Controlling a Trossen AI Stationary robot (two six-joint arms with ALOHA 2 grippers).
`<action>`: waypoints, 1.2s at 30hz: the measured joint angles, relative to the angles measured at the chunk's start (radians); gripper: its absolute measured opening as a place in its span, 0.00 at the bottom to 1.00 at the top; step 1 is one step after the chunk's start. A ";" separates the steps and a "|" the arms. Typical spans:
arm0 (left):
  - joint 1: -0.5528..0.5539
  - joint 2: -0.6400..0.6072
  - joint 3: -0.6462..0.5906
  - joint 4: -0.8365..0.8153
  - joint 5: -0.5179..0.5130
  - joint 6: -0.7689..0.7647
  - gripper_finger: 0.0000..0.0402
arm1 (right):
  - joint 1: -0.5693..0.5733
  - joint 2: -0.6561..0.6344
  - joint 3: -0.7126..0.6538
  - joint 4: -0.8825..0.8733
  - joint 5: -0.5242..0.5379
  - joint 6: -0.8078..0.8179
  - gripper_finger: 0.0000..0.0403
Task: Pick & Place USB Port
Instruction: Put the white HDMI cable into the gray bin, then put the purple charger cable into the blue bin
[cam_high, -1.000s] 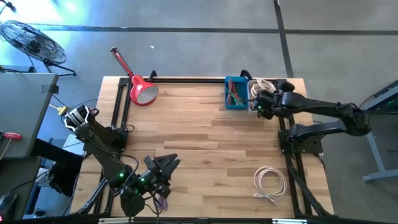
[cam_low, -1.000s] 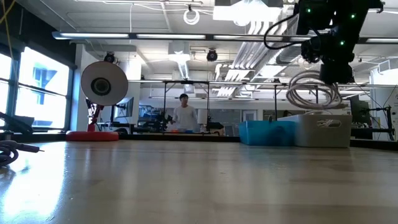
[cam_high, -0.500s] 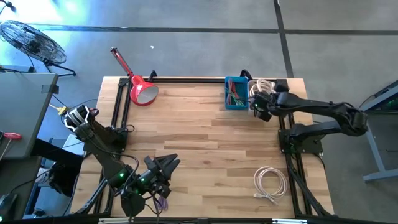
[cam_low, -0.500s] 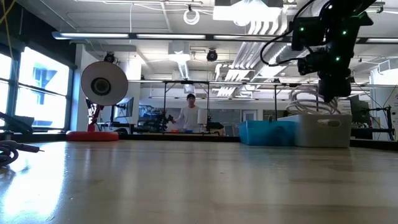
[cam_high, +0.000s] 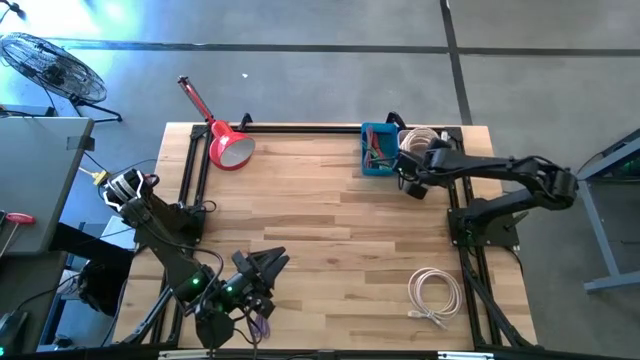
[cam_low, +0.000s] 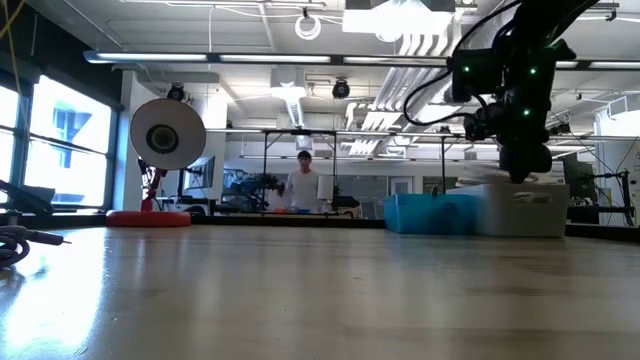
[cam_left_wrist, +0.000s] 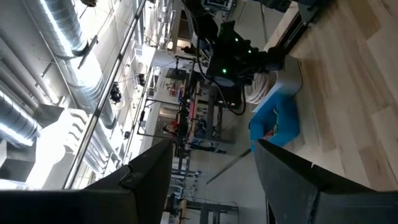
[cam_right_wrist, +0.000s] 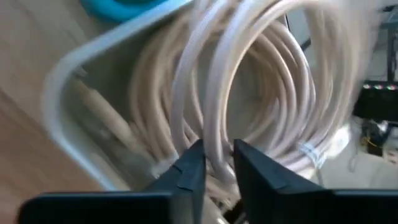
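Note:
A coil of white USB cable (cam_high: 421, 139) lies in a white bin (cam_low: 520, 210) at the table's far right, beside a blue bin (cam_high: 378, 150) holding coloured bits. My right gripper (cam_right_wrist: 215, 171) reaches down into the white bin and is opening on the coil (cam_right_wrist: 249, 87). In the low view the bin wall hides the coil, and the right gripper (cam_low: 525, 165) shows just above it. A second white cable coil (cam_high: 432, 297) lies flat on the table near its right edge. My left gripper (cam_high: 266, 264) waits open at the table's near left. My right gripper has strands of the coil (cam_right_wrist: 214, 146) between its two fingers, which lie across them. It comes from above, slanting from the table's right side. The coil's loops stand in front of the fingers and reach down inside the white bin against its wall (cam_right_wrist: 68, 124).
A red lamp-like object (cam_high: 228, 145) lies at the table's far left corner. Dark rails (cam_high: 300, 127) run along the table's far, left and right edges. A fan (cam_low: 167, 133) and a person (cam_low: 303, 185) stand in the room beyond. Bare wood (cam_high: 330, 230) fills the table's middle.
My right gripper has come down and shifted toward the table's left. The coil, which hung clear above the bin a second ago, has sunk into it and no longer shows above its wall in the low view.

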 joint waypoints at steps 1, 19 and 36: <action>0.000 0.000 0.000 -0.006 0.000 0.000 0.55 | 0.005 -0.003 0.000 0.007 -0.002 0.006 0.21; 0.000 0.000 0.000 -0.018 0.000 -0.094 0.55 | 0.105 -0.119 0.161 -0.204 0.030 0.142 0.53; 0.013 -0.119 0.000 -0.333 0.584 -0.939 0.55 | 0.333 -0.305 0.258 -0.105 -0.213 0.253 0.51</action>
